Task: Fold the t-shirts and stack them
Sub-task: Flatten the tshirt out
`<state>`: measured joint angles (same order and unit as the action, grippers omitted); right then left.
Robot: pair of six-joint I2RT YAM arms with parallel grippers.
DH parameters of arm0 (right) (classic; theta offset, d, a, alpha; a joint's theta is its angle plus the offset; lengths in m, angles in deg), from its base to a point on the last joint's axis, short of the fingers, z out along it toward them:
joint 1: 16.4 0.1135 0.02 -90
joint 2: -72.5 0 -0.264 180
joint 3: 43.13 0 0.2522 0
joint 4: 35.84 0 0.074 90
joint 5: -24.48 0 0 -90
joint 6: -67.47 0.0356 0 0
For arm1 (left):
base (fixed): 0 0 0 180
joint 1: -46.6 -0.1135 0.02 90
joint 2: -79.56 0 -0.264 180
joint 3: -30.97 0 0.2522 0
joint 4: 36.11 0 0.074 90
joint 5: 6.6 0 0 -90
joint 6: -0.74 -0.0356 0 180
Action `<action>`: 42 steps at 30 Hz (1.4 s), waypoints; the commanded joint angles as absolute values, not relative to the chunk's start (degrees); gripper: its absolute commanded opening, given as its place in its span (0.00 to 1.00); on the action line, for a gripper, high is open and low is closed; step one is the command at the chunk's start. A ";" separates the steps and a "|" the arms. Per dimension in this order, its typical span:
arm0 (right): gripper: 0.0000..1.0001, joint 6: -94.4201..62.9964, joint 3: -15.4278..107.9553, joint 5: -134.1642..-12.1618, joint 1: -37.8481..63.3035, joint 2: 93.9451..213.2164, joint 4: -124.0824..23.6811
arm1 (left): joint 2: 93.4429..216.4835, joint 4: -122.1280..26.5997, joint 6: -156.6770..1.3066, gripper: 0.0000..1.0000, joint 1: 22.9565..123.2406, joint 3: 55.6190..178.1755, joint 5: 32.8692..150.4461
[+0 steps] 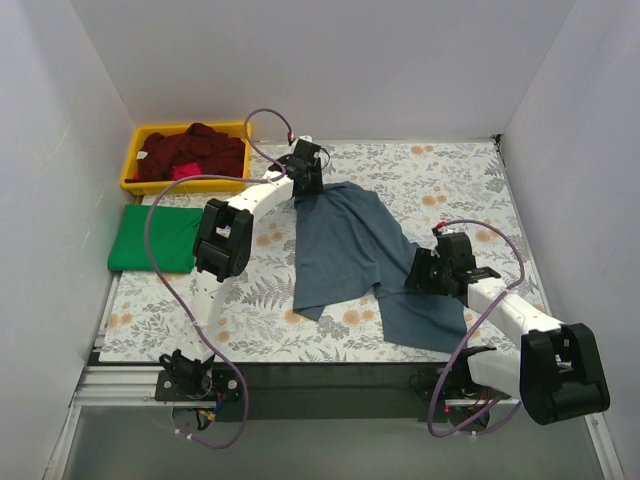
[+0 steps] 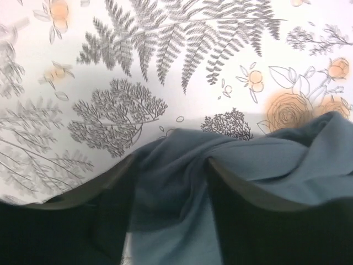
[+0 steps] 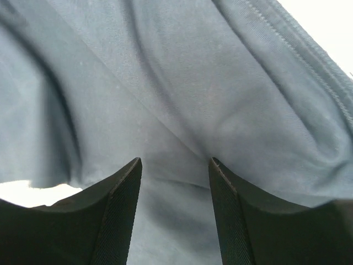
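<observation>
The blue shirt (image 1: 345, 250) sprawls unfolded in the middle, so most of the work remains. 1 green shirt (image 1: 155, 238) lies folded at the left. Red shirts (image 1: 195, 150) and a pink one (image 1: 182, 171) wait in the yellow bin (image 1: 150, 184). The left gripper (image 2: 171, 160) is open at the blue shirt's raised far edge. The right gripper (image 3: 175, 161) has its fingers straddling the cloth, but they do not grip it.

yellow bin (image 1: 131, 162) at far left; floral cloth (image 1: 260, 300) spread flat

slate-blue shirt (image 1: 345, 250) rumpled (mid-table), green shirt (image 1: 155, 238) folded
</observation>
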<state>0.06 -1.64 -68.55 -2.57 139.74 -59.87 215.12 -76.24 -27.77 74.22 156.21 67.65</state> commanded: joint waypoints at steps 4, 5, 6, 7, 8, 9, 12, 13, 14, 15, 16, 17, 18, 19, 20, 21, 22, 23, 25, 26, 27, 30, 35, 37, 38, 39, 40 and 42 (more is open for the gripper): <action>0.60 -1.25 0.16 -68.07 -2.78 133.59 -65.60 | 197.21 -74.30 -27.42 0.81 76.83 145.70 65.47; 0.60 -1.78 0.77 -68.59 -2.69 133.50 -65.86 | 194.02 -74.13 -25.82 0.84 76.92 141.54 65.81; 0.61 -2.05 1.12 -68.95 -1.73 133.50 -66.04 | 190.51 -73.69 -23.55 0.85 77.01 137.23 66.08; 0.61 -2.48 1.91 -68.78 -1.20 133.76 -66.21 | 183.69 -73.51 -21.70 0.86 77.01 131.97 66.69; 0.61 -2.57 2.09 -68.43 -0.67 133.85 -66.83 | 180.23 -73.60 -18.37 0.86 77.27 123.48 67.74; 0.61 -2.49 2.09 -68.07 0.46 133.93 -67.01 | 176.80 -73.69 -16.95 0.86 77.45 118.43 68.80; 0.62 -2.14 1.74 -67.02 1.61 134.29 -67.10 | 164.40 -74.82 -12.02 0.84 80.69 103.38 71.78; 0.62 -2.14 1.83 -67.10 1.88 134.81 -67.10 | 159.76 -75.35 -10.62 0.82 83.05 100.65 72.40; 0.62 -2.14 2.00 -67.19 2.06 135.08 -67.01 | 157.89 -76.66 -7.82 0.80 84.81 95.84 73.37; 0.61 -2.31 2.09 -66.93 2.67 135.34 -67.01 | 156.21 -77.11 -5.96 0.79 86.31 93.97 74.25; 0.62 -2.31 2.18 -66.67 2.85 135.86 -67.01 | 153.59 -77.46 -4.29 0.77 89.63 91.95 74.43; 0.62 -2.31 2.36 -66.49 3.02 136.13 -67.01 | 152.52 -77.99 -2.71 0.74 91.14 89.05 74.26; 0.62 -2.40 2.36 -66.23 3.20 136.22 -67.01 | 151.72 -78.17 1.31 0.73 92.73 87.55 73.65; 0.62 -2.40 2.45 -66.05 3.20 136.48 -67.01 | 150.85 -78.17 2.92 0.72 95.00 86.49 72.60; 0.62 -2.40 2.45 -65.88 3.20 136.57 -66.92 | 150.84 -77.99 4.76 0.70 95.98 85.69 72.24; 0.62 -2.49 2.45 -65.79 3.20 136.66 -67.01 | 151.53 -77.91 6.87 0.67 96.86 84.99 71.63; 0.62 -2.57 2.45 -65.79 3.29 136.57 -67.01 | 152.32 -77.90 7.76 0.65 98.44 84.98 69.79; 0.61 -2.58 2.45 -65.79 3.29 136.49 -67.01 | 153.20 -78.08 8.29 0.61 99.15 85.16 68.64; 0.61 -2.58 2.36 -65.79 3.29 136.14 -67.01 | 156.10 -78.96 10.39 0.54 100.29 86.38 67.23; 0.61 -2.58 2.27 -65.79 3.20 135.96 -67.09 | 156.98 -79.13 10.84 0.52 100.74 86.74 65.75; 0.62 -2.66 2.01 -65.79 3.29 135.78 -66.92 | 158.47 -79.40 11.63 0.52 101.17 87.09 64.95; 0.62 -2.58 1.66 -65.79 3.29 135.17 -66.92 | 161.19 -79.57 12.69 0.50 102.85 88.49 62.57; 0.62 -2.93 1.30 -64.12 3.20 134.99 -66.92 | 164.98 -82.21 13.65 0.50 105.22 91.57 60.11; 0.62 -3.01 1.13 -63.85 3.20 134.99 -66.83 | 166.04 -82.65 13.57 0.50 105.75 92.19 60.02; 0.62 -3.10 1.13 -63.77 3.29 135.16 -66.83 | 166.48 -83.17 13.65 0.51 105.84 92.71 59.84; 0.62 -3.10 1.04 -63.50 3.29 135.43 -66.83 | 167.26 -83.53 13.83 0.51 105.84 93.06 59.75; 0.62 -3.10 1.04 -63.33 3.20 135.52 -66.83 | 167.71 -83.96 13.92 0.52 106.10 93.33 59.67; 0.62 -3.10 0.78 -62.45 3.29 135.95 -66.66 | 169.11 -85.46 14.27 0.52 106.28 94.38 59.32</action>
